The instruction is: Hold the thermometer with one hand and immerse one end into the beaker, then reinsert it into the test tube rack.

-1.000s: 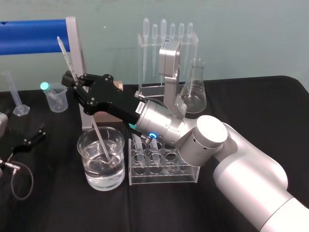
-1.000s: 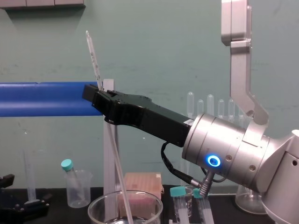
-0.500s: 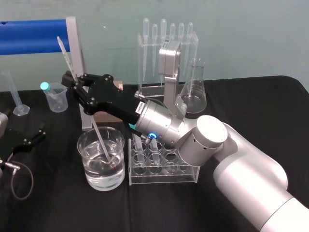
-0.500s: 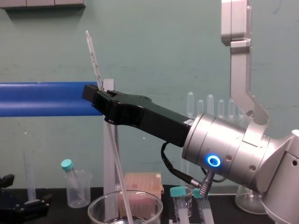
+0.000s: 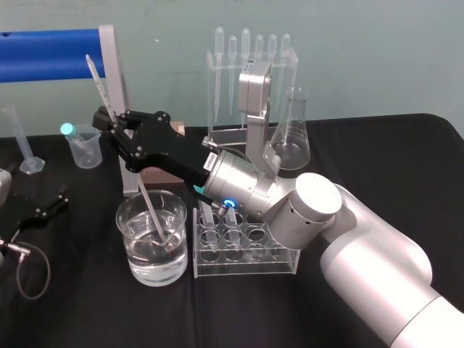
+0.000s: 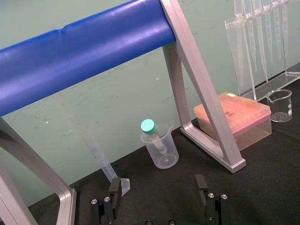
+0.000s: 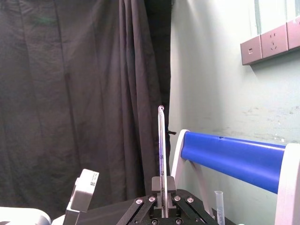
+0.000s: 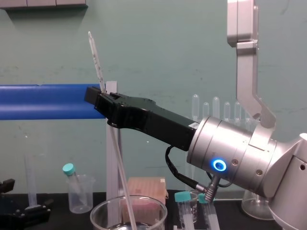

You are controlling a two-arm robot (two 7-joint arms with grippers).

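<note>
Black cloth covers the worktop (image 5: 87,312). Head view: right gripper (image 5: 107,122) reaches across toward the robot's left, above the beaker (image 5: 145,274), jaws clamped on the thermometer (image 5: 148,204) in its upper part. Rod is tilted, top end leaning back & left, lower end down inside the beaker at approx the water line; can't tell how deep the tip sits. Beaker stands just beside the rack (image 5: 279,264), on its left. Behind the rack: pipette stand (image 5: 250,61) & conical flask (image 5: 293,138). Left gripper (image 5: 52,204) lies low at the worktop's left edge, well apart from the beaker. Small plastic beaker (image 5: 85,152) w/ a teal-capped tube sits at back left, below the blue bar (image 5: 47,54). Left wrist view: left gripper (image 6: 157,185) w/ jaws spread wide, nothing btwn them; beyond it the small plastic beaker (image 6: 161,151), a pink box (image 6: 234,115) & the blue bar (image 6: 84,51) on its metal frame. Right wrist view: right gripper (image 7: 162,193) pinching the thermometer (image 7: 161,150), which stands up from btwn the jaws, its top end a small rounded loop; blue bar (image 7: 234,154) to one side. Chest view: right gripper (image 8: 103,103) comes in from the right w/ a blue ring light (image 8: 219,165) glowing on its silver wrist; thermometer (image 8: 96,57) pokes up above the jaws & slants down below them into the beaker (image 8: 98,213), whose rim shows at the frame's bottom edge. Teal-capped tubes (image 8: 183,199) stand just right of it, pink box (image 8: 144,189) behind.
</note>
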